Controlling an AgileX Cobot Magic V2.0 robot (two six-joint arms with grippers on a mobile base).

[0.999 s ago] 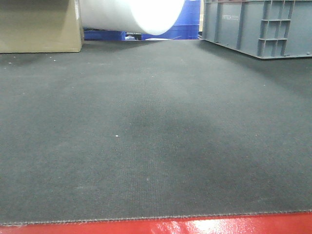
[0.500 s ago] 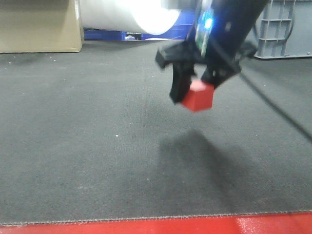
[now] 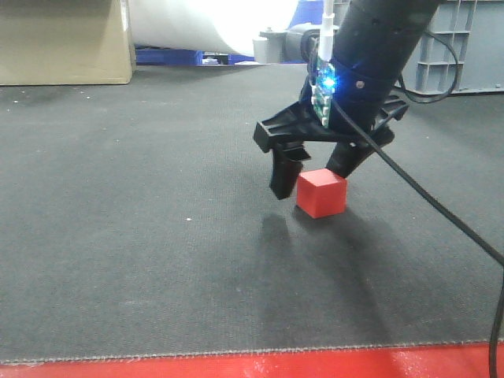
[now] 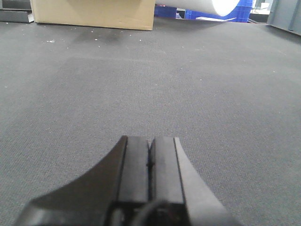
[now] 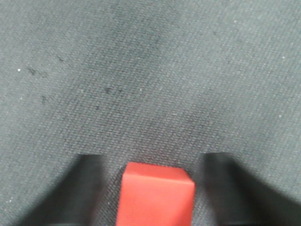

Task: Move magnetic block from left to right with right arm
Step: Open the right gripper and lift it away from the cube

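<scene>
The magnetic block (image 5: 157, 194) is cut off by the bottom edge of the right wrist view, where both jaws are blurred; in the front view, the right arm is cropped at the top

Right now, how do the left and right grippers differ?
The left gripper is shut, its fingers pressed together with nothing between them; the right gripper is open, with gaps either side of the red block resting on the mat. The left has only bare mat ahead; the right straddles the block. Both have black fingers, but only the right sits low over the mat.
</scene>
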